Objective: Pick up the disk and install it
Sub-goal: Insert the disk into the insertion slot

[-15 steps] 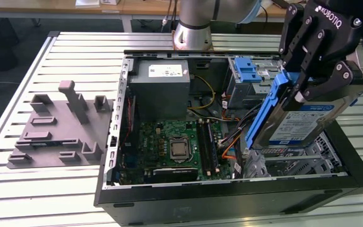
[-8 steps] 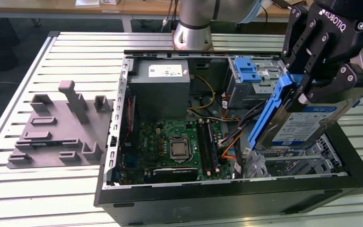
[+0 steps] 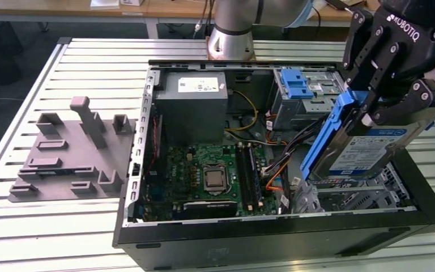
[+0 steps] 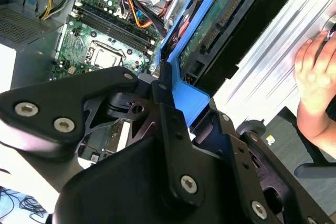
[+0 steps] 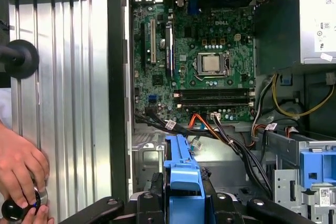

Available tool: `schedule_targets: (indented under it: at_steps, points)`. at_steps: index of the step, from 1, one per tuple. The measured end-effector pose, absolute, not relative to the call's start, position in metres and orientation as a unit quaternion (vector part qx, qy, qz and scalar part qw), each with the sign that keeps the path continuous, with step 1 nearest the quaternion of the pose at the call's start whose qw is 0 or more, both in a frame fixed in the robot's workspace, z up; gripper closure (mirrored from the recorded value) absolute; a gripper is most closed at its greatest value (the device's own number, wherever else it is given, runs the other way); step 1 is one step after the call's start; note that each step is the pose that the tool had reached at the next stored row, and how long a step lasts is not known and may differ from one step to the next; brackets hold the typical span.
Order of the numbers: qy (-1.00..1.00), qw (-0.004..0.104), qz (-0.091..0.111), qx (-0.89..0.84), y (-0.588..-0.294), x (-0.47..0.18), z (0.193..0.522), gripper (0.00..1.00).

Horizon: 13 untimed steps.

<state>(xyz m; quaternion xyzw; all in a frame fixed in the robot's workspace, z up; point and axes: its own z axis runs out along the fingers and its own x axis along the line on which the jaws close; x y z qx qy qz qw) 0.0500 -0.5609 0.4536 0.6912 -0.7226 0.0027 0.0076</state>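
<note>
The disk, a silver-grey drive with a white-and-blue label and blue rails, hangs tilted and nearly on edge over the open case's corner on the exterior view's right. My gripper is shut on its upper end, the black fingers clamping the blue carrier. The disk's lower end dips into the case just above a metal bay. The disk's underside with its connector shows in the second wrist view. Its blue rail sits between the finger links in the first wrist view.
The open computer case holds a motherboard, a grey power-supply box, loose cables and a cage with a blue latch. A grey fixture lies on the slatted table. A person's hand rests beside the case.
</note>
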Motion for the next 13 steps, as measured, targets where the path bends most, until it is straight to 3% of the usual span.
schedule_targets:
  at_steps: [13]
  points:
    - [-0.723,0.008,0.003,0.691,-0.561,0.0544,0.45,0.64]
